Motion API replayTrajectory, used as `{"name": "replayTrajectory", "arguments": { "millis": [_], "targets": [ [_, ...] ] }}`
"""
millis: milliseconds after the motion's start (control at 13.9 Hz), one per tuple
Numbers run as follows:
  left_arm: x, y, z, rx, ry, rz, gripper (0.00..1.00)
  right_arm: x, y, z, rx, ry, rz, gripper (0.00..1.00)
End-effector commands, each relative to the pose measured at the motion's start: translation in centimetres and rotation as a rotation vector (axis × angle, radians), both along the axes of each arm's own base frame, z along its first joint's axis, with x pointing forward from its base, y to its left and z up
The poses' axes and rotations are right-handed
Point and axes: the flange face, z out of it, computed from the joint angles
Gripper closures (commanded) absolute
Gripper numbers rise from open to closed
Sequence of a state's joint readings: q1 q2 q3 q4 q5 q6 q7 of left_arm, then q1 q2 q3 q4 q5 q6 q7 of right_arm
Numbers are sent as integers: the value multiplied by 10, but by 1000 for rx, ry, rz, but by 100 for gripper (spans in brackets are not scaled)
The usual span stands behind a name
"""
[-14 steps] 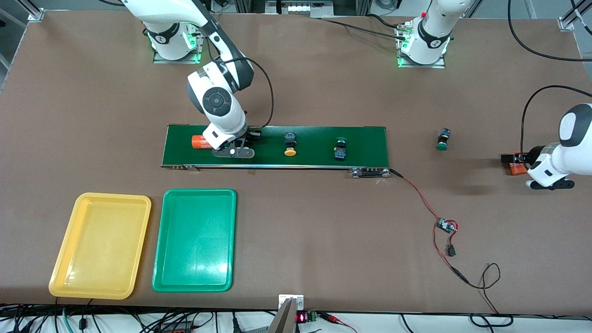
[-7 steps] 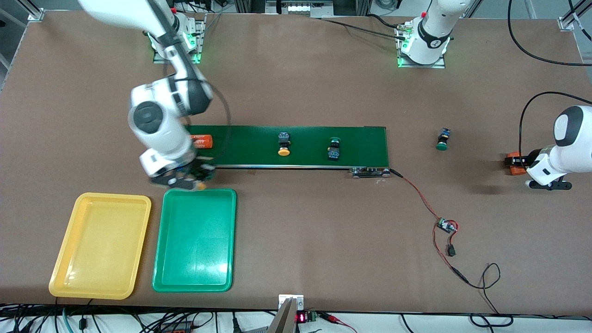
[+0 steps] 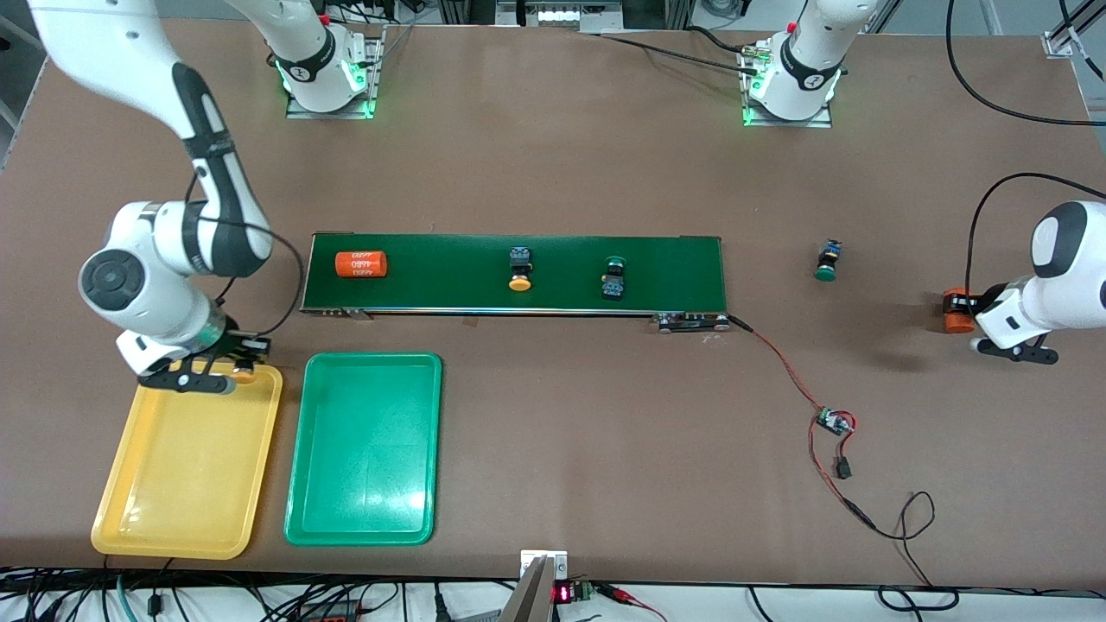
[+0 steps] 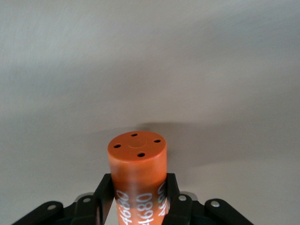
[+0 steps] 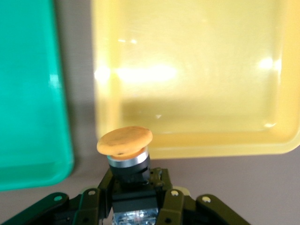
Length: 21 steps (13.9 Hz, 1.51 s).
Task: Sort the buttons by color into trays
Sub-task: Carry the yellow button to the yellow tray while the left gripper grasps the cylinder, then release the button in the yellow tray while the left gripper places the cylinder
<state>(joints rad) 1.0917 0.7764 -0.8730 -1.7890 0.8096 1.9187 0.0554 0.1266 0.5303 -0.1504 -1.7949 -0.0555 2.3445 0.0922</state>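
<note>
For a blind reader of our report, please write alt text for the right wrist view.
The right tool holds a yellow-capped button just outside the rim of the yellow tray, with the cap leaning toward the tray. The green tray lies beside the yellow one, with a strip of brown table between them.

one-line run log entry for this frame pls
right gripper: shut on yellow button, over yellow tray edge | left gripper: shut on orange cylinder | green tray: holds nothing

Glossy plastic yellow tray (image 3: 186, 484) and green tray (image 3: 363, 510); matt brown table (image 3: 605, 449).
</note>
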Motion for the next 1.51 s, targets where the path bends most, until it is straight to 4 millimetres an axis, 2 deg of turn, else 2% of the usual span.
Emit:
{"name": "replayTrajectory", "arguments": {
  "millis": [0, 144, 216, 360, 432, 504, 648, 792, 864, 1009, 1081, 1153, 1225, 1369, 1441],
  "targets": [
    [24, -53, 50, -6, 14, -92, 78, 24, -24, -20, -18, 0, 35, 100],
    [35, -112, 64, -34, 25, -227, 78, 29, -43, -38, -22, 11, 27, 100],
    [39, -145, 71, -55, 26, -307, 78, 30, -46, -49, -24, 3, 23, 99],
    [44, -205, 88, -128, 12, -459, 78, 36, -55, -54, -24, -64, 19, 96],
    [43, -245, 95, -165, 13, -557, 78, 37, -55, -59, -22, -69, 13, 93],
    [41, -270, 95, -197, 22, -631, 79, 40, -52, -66, -21, -78, 15, 93],
    [33, -319, 94, -290, 45, -815, 82, 45, -51, -61, -21, -99, 18, 89],
    [21, -381, 91, -338, 62, -1001, 84, 52, -50, -56, -23, -114, 23, 90],
    [12, -412, 91, -338, 66, -1060, 85, 55, -47, -57, -24, -117, 26, 90],
    [-1, -458, 90, -349, 40, -1134, 85, 58, -46, -60, -24, -123, 29, 89],
    [-6, -474, 89, -355, 21, -1163, 85, 61, -46, -60, -25, -128, 30, 71],
    [-16, -489, 82, -362, 27, -1184, 85, 62, -45, -61, -24, -128, 28, 17],
    [-23, -503, 78, -364, 15, -1207, 85, 61, -46, -60, -23, -130, 28, 0],
    [-36, -515, 58, -357, 35, -1236, 85, 61, -41, -47, -19, -133, 32, 0],
    [-44, -523, 49, -357, 50, -1251, 85, 57, -40, -33, -13, -118, 27, 0]
  ]
}}
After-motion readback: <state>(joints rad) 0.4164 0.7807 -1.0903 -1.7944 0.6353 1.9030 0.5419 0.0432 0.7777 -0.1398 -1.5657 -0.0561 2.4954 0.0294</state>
